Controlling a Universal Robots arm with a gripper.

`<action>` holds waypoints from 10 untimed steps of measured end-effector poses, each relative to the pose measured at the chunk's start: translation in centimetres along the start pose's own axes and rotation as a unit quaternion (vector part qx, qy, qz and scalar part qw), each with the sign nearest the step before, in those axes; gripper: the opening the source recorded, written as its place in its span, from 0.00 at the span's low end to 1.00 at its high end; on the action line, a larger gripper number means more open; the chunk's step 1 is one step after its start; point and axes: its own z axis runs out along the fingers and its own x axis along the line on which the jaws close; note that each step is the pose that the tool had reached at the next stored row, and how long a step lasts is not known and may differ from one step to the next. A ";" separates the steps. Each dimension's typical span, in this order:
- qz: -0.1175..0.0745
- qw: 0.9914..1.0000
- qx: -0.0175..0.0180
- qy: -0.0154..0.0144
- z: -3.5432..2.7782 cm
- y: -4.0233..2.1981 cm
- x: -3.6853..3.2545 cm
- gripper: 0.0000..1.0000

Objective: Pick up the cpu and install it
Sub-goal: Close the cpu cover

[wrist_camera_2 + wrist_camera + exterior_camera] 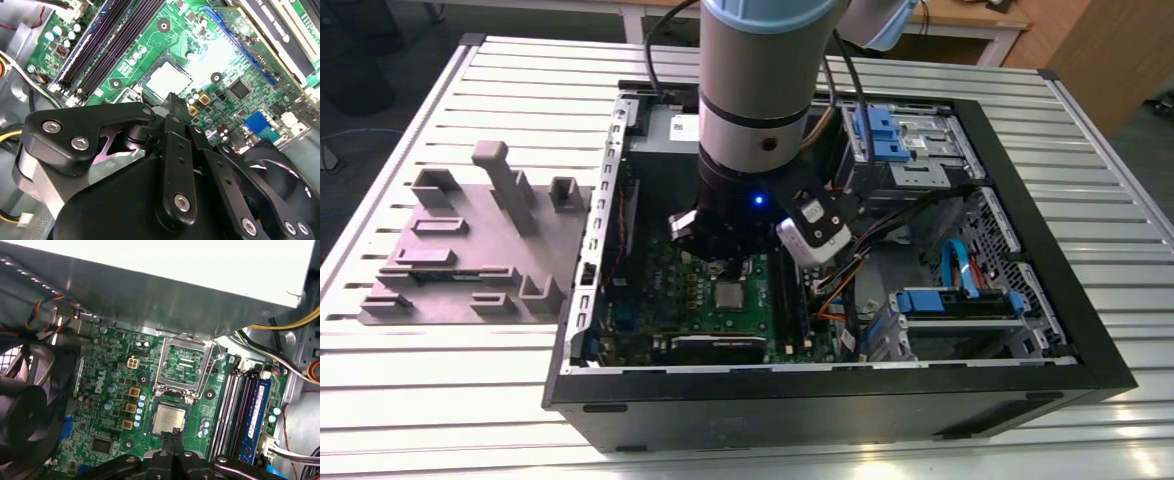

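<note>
With the CPU (169, 419) lying flat in its motherboard (115, 405) socket, retention frame (182, 365) open.
Gripper (173, 436) fingertips pinched together, empty, just beside the chip's edge; best kept vertical, pressing nothing sideways.

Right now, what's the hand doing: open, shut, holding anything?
Hand: fingers together, empty, tips at the edge of the small square silver-grey cpu, which sits in its socket on the green motherboard, the metal retention frame flipped open.
</note>
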 end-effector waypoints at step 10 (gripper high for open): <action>-0.041 0.999 0.001 0.000 0.00 0.00 0.00 0.10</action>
